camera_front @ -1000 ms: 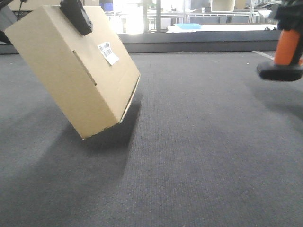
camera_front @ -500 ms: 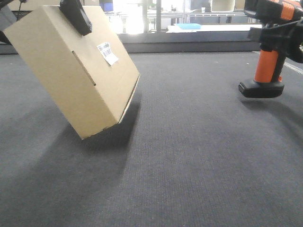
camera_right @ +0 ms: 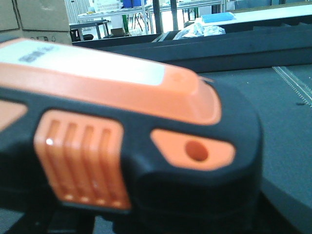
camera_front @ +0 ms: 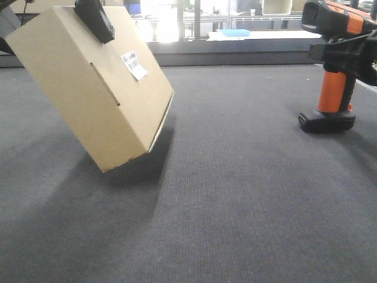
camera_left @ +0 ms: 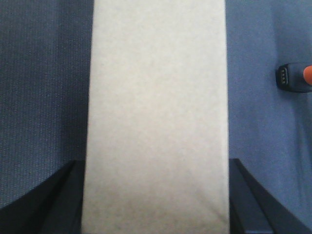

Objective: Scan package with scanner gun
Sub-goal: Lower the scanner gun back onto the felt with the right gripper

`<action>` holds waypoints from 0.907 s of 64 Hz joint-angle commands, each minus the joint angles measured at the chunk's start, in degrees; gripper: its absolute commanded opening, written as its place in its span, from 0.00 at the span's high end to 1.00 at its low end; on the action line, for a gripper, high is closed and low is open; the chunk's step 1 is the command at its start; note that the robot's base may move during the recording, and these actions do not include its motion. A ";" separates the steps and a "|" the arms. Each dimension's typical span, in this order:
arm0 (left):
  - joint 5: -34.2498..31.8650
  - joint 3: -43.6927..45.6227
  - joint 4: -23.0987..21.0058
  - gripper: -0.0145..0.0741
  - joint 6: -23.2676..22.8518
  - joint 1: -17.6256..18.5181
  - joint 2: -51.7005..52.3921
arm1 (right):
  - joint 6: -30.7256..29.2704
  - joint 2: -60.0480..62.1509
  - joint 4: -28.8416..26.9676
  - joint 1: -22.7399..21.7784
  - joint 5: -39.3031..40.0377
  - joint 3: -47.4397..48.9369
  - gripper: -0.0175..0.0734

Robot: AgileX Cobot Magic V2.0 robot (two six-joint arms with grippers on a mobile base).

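My left gripper (camera_front: 88, 15) is shut on the top edge of a tilted brown cardboard package (camera_front: 88, 82) and holds it above the grey carpet, lowest corner down. A white barcode label (camera_front: 134, 65) faces right on its upper face. In the left wrist view the package (camera_left: 156, 107) fills the middle between the dark fingers (camera_left: 58, 200). My right gripper (camera_front: 360, 54) is shut on the orange-and-black scanner gun (camera_front: 333, 88), upright at the far right, its base close to the carpet. The scanner gun's base shows in the left wrist view (camera_left: 295, 78), and its head fills the right wrist view (camera_right: 126, 136).
Grey carpet (camera_front: 235, 194) covers the floor. A dark low ledge (camera_front: 235, 57) runs along the back, with tables and a blue item (camera_front: 233, 32) beyond it. A pale strip (camera_front: 330, 68) lies on the carpet at the far right.
The scanner gun has moved left into view and come lower, its head now showing. The package and left gripper have not moved.
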State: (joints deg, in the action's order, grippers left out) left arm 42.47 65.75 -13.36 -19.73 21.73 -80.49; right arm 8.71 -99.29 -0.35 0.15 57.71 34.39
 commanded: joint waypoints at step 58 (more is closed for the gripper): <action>-1.44 0.17 -0.25 0.96 0.11 0.17 0.66 | 0.36 0.43 -1.86 -0.15 -2.84 0.29 0.18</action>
State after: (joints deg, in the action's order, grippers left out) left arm 42.47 65.75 -13.36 -19.73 21.73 -80.49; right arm 9.00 -99.29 -1.53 0.15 55.98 34.39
